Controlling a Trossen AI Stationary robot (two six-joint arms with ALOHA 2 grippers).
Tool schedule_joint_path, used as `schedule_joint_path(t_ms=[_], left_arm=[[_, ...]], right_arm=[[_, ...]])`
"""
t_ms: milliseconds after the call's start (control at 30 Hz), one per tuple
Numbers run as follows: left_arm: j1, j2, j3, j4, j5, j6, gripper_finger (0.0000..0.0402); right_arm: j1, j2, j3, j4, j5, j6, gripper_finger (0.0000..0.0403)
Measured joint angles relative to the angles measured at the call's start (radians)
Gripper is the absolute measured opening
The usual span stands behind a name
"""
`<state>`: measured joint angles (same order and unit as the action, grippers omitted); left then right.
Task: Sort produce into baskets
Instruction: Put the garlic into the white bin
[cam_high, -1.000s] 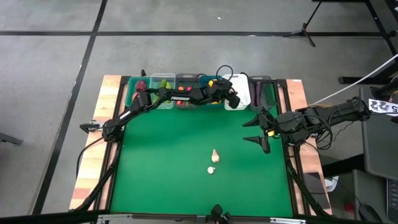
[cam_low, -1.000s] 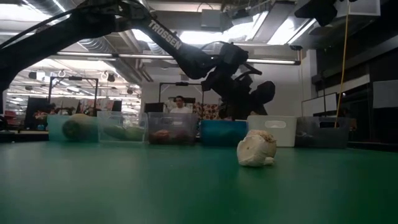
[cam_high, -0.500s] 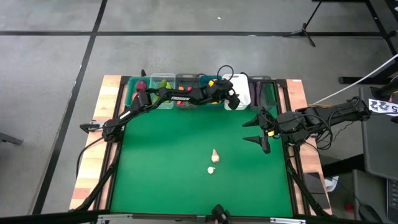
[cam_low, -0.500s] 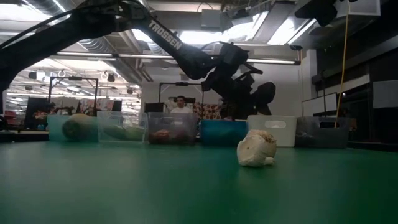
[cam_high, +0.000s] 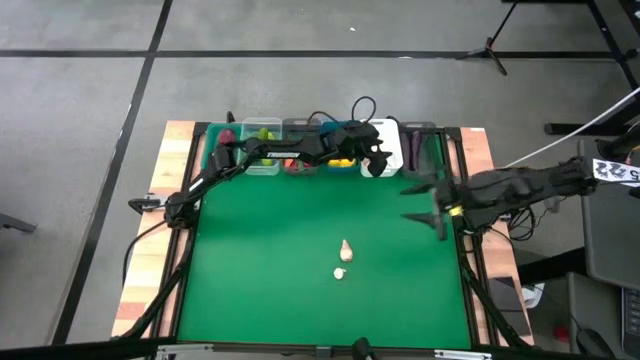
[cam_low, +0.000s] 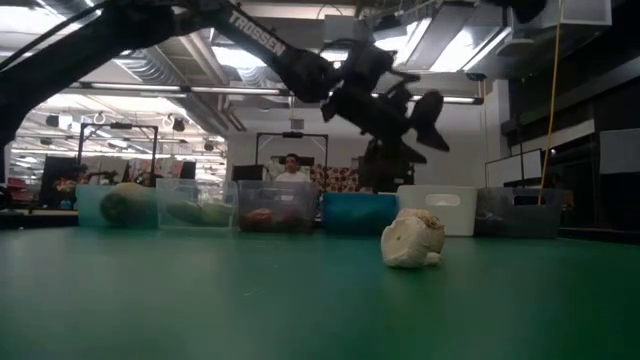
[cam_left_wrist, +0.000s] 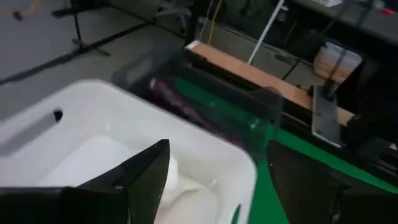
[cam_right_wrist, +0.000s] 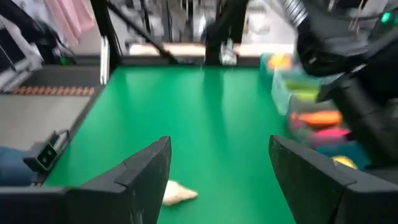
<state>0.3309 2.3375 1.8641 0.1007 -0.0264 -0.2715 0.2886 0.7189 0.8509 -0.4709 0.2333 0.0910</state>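
My left gripper (cam_high: 377, 163) hangs open above the white basket (cam_high: 391, 140) in the row of baskets along the far edge. Nothing is between its fingers. In the left wrist view a whitish garlic (cam_left_wrist: 189, 194) lies on the white basket's floor (cam_left_wrist: 93, 155). Beside it, a purple eggplant (cam_left_wrist: 186, 104) lies in the dark green basket (cam_left_wrist: 261, 109). Two more garlic pieces (cam_high: 346, 248) (cam_high: 340, 272) rest on the green mat, one of them also in the low view (cam_low: 413, 238). My right gripper (cam_high: 428, 203) waits open above the mat's right side.
The other baskets hold produce: teal (cam_low: 115, 205), clear (cam_low: 195, 206), grey (cam_low: 277, 206) and blue (cam_low: 358, 212), with a yellow lemon (cam_high: 342, 160) in the blue one. Wooden rails (cam_high: 145, 250) border the mat. A person shows far behind the table (cam_low: 290, 168).
My left gripper has risen from just over the white basket to well above it and tipped its nose up a little. My right gripper has lifted slightly and rolled, staying open. The two garlic pieces on the mat have kept still.
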Motion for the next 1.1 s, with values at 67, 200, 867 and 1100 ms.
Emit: schedule_joint_path(t_ms=[67, 200, 867, 1100], left_arm=[[-0.007, -0.027, 0.000, -0.023, 0.001, 0.038, 0.0263], [-0.017, -0.076, 0.000, -0.050, 0.003, 0.089, 0.0264], [-0.120, -0.296, 0.000, -0.440, 0.122, 0.251, 0.0265], [-0.210, -0.396, -0.064, -0.561, 0.130, 0.318, 0.0265]], right_arm=[[0.000, -0.076, 0.000, -0.035, 0.003, -0.017, 0.0269], [0.000, -0.256, -0.031, -0.082, 0.046, -0.013, 0.0269], [-0.001, -0.711, -0.409, 0.017, 0.278, 0.063, 0.0269], [-0.001, -0.713, -0.609, 0.147, 0.370, 0.172, 0.0269]])
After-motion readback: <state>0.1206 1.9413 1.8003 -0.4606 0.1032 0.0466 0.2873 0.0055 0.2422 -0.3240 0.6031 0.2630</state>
